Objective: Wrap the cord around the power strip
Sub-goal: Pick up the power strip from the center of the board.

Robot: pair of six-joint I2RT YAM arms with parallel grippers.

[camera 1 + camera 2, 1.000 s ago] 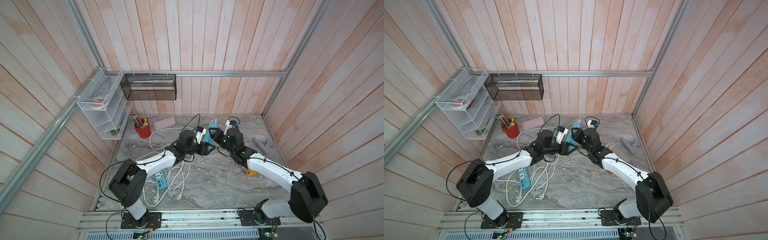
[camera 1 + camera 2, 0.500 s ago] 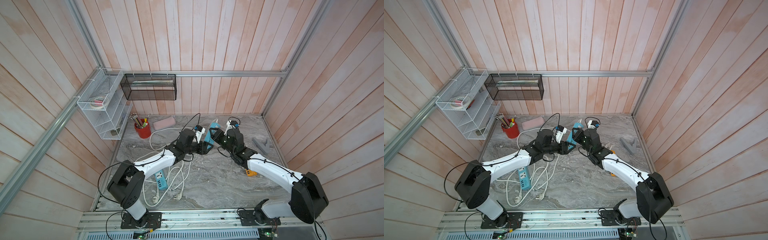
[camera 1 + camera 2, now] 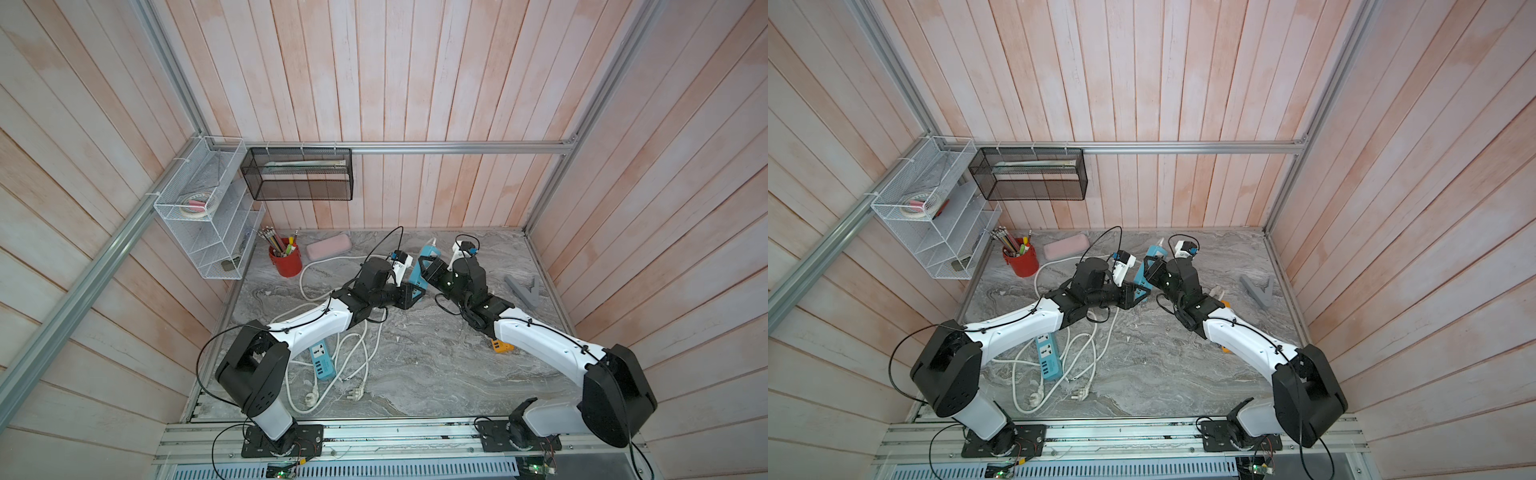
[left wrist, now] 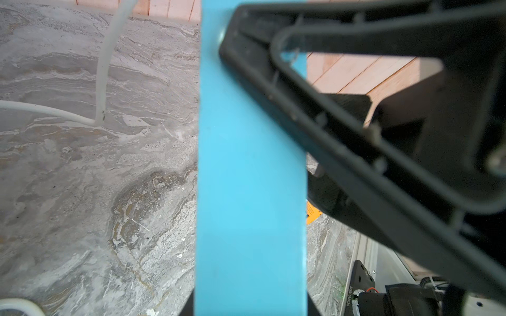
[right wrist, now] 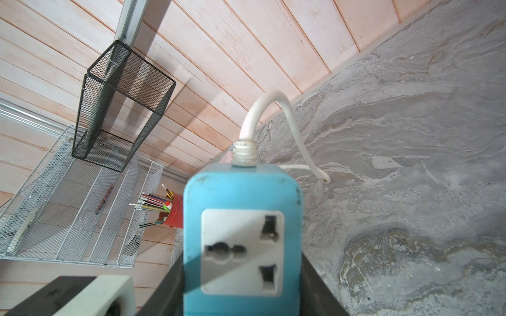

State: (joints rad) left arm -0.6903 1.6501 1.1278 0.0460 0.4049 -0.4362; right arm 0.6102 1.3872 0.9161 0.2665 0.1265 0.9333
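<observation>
A blue power strip [image 3: 424,254] [image 3: 1151,254] is held up off the marble table near the back wall, tilted, between both arms. My left gripper [image 3: 409,297] [image 4: 250,306] is shut on its lower end, and the strip's plain blue back [image 4: 250,177] fills the left wrist view. My right gripper [image 3: 428,271] [image 5: 242,301] is shut on its sides just below a socket [image 5: 242,250]. The white cord [image 5: 262,109] leaves the strip's far end, arcs down to the table [image 3: 332,262] and runs away under the left arm.
A second blue power strip [image 3: 322,363] lies under the left arm among loose white cord loops [image 3: 353,353] with two plugs. A red pencil cup [image 3: 286,261], pink case [image 3: 328,246], grey V-shaped piece [image 3: 523,291], orange block [image 3: 500,345], wire shelf [image 3: 208,208] and mesh basket [image 3: 297,174] surround them.
My left gripper has closed onto the lower end of the held power strip. The right gripper keeps its hold, and the strip has barely moved.
</observation>
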